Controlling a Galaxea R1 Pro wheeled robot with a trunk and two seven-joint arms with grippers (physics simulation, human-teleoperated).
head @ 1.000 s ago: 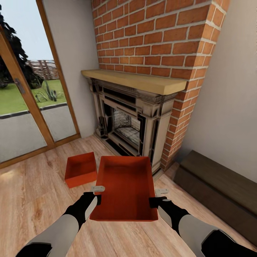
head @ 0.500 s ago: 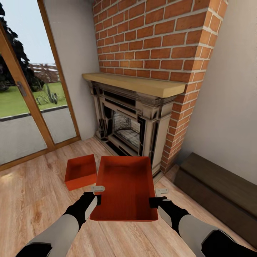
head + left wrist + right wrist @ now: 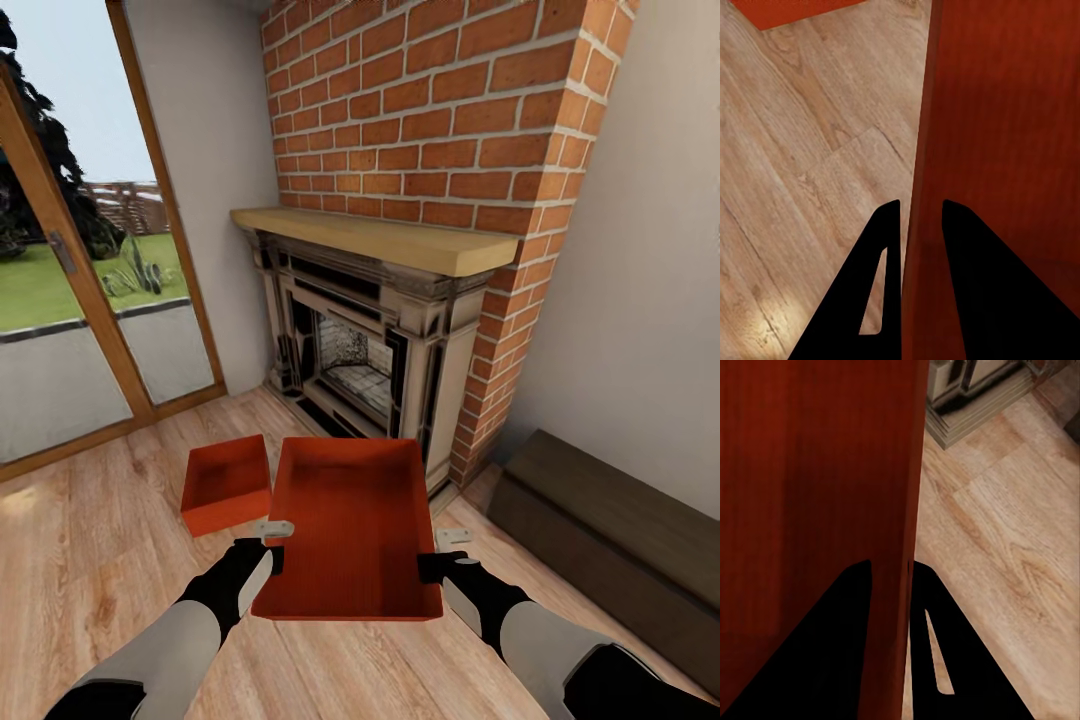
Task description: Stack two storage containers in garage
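Holding one storage container [image 3: 350, 525] between both hands is the step seen now, in the living room, in front of the fireplace [image 3: 375, 335]. The left hand [image 3: 272, 530] is closed on the left long wall of this box, and the right hand [image 3: 452, 540] is closed on the right long wall; in each wrist view one finger is seen inside the wall and one outside. The box seems to be lifted a little above the wood floor [image 3: 90, 560], although the height cannot be told surely. The second storage container [image 3: 225, 482] lies on the floor at about 10 o'clock from the held one, just beside it. A dark chest [image 3: 600, 530] stands at about 3 o'clock, along the wall, and glass doors [image 3: 80, 300] are at about 9 o'clock.

To do the step well, the box should be kept level and both arms should be moved together, so that the thin walls are not bent or pulled from the fingers. The grip is only on the wall edges, therefore slow turning of the base is advised. When the robot is turned toward the garage, care should be taken that the box corner does not hit the fireplace base or the chest. The second box must be fetched afterwards.
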